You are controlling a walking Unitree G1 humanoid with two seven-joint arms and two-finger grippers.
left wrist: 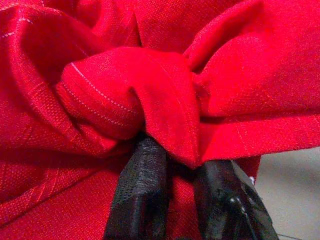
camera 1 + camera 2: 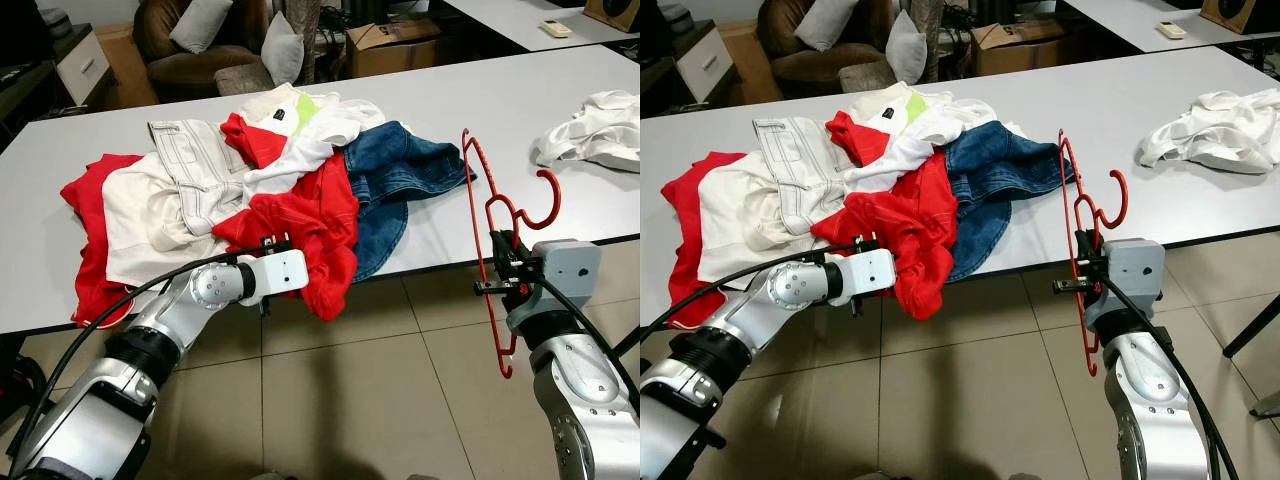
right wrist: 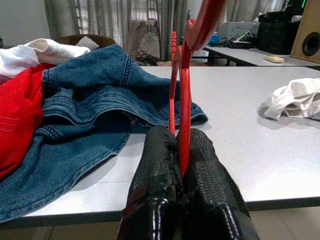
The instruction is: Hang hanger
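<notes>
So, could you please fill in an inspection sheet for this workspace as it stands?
Surface: white table, mostly bare on the robot's right.
Job's things: red hanger, upright at the table's near edge.
Clutter: clothes pile of red, cream, white and denim garments; white garment apart on the right.
Grippers: right gripper shut on the hanger; left gripper shut on red cloth.
Cables: black cable along the left arm.
Surroundings: tiled floor, armchair with cushions, cardboard box.

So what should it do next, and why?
Probably lift the red garment off the pile with the left gripper, which is shut on a fold of it, toward the red hanger that the right gripper holds upright at the table edge.
</notes>
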